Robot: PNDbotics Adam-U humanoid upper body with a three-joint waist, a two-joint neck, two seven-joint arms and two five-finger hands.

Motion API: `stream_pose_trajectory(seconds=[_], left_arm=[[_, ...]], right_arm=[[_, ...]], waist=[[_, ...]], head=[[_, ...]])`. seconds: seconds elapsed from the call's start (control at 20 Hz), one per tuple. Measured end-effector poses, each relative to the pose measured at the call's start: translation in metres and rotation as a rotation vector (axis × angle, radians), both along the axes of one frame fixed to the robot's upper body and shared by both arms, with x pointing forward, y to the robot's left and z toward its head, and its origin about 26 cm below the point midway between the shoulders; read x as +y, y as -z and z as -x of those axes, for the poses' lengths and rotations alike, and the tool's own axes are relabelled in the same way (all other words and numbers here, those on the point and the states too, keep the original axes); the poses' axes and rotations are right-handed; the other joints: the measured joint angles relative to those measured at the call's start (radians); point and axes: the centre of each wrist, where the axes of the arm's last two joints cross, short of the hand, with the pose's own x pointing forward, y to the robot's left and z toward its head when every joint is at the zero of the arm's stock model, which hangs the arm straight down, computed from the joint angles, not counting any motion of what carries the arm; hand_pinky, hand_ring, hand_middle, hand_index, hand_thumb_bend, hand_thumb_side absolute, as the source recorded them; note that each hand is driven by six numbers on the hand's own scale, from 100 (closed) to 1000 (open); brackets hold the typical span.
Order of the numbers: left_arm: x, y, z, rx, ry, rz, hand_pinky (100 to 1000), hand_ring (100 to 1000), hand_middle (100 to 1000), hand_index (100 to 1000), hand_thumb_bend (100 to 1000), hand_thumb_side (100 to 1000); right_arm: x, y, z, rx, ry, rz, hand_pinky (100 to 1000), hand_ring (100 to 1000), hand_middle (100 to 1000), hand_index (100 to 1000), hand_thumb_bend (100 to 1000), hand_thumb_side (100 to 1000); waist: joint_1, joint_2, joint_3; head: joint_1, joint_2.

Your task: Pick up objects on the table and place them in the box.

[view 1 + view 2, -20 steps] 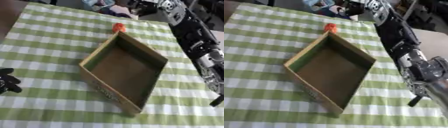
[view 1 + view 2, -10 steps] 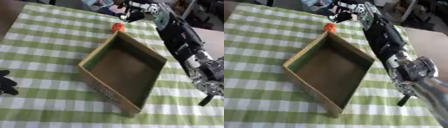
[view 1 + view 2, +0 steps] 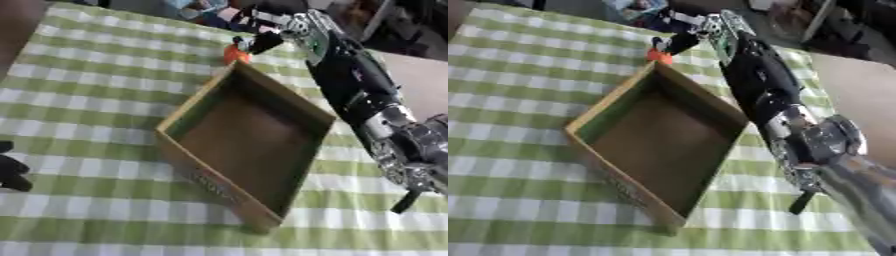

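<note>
Print on the box (image 3: pixel 254 150) front too blurry to read, right hand (image 3: pixel 262 41) top centre, fingers open, reaching for small orange object (image 3: pixel 234 54), left hand (image 3: pixel 12 167) lower left, can't tell its fingers

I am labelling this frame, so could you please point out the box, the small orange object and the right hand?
box (image 3: pixel 188 107), left eye view, left wall.
orange object (image 3: pixel 234 55), left eye view, its middle.
right hand (image 3: pixel 262 42), left eye view, dark fingers.

A green-and-white checked cloth (image 3: pixel 96 90) covers the table. The box (image 3: pixel 249 145) at the centre is tan outside, dark brown within. By its far corner sits a small orange object (image 3: pixel 234 54). The right hand (image 3: pixel 262 37) and its arm are black with silver joints; the left hand (image 3: pixel 12 170) is black.
</note>
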Motion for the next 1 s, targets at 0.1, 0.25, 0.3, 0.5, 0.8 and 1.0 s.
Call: stream_pose_trajectory(seconds=[0.1, 0.25, 0.3, 0.5, 0.8, 1.0], left_arm=[[0.000, 0.000, 0.000, 0.000, 0.000, -0.002, 663, 605, 632, 881, 162, 1000], [0.000, 0.001, 0.000, 0.001, -0.001, -0.005, 663, 605, 632, 881, 163, 1000], [0.000, 0.001, -0.001, 0.002, -0.001, -0.006, 664, 605, 632, 881, 163, 1000], [0.000, 0.001, -0.001, 0.003, -0.001, -0.007, 664, 605, 632, 881, 163, 1000], [0.000, 0.001, -0.001, 0.001, 0.001, -0.008, 664, 605, 632, 881, 163, 1000], [0.000, 0.001, -0.001, 0.000, -0.001, -0.011, 664, 605, 632, 881, 163, 1000]], right_arm=[[0.000, 0.000, 0.000, -0.011, -0.001, 0.019, 799, 788, 889, 908, 100, 429], [0.000, 0.000, 0.000, -0.024, -0.005, 0.038, 800, 794, 894, 919, 100, 512], [0.000, 0.001, 0.000, -0.027, -0.007, 0.045, 802, 797, 897, 923, 100, 539], [0.002, 0.004, 0.000, -0.025, -0.017, 0.083, 806, 808, 908, 930, 102, 592], [0.007, 0.005, 0.000, -0.025, -0.034, 0.149, 805, 813, 912, 928, 135, 595], [0.008, 0.010, 0.000, -0.018, -0.036, 0.169, 806, 817, 914, 930, 167, 654]], waist=[[0.000, 0.000, 0.001], [-0.001, 0.002, 0.001], [-0.001, 0.003, 0.001], [-0.002, 0.005, 0.000], [-0.002, 0.006, 0.000], [-0.002, 0.009, 0.000]], head=[[0.000, 0.000], [-0.001, 0.000], [-0.002, 0.000], [-0.005, 0.000], [-0.008, -0.001], [-0.008, -0.001]])
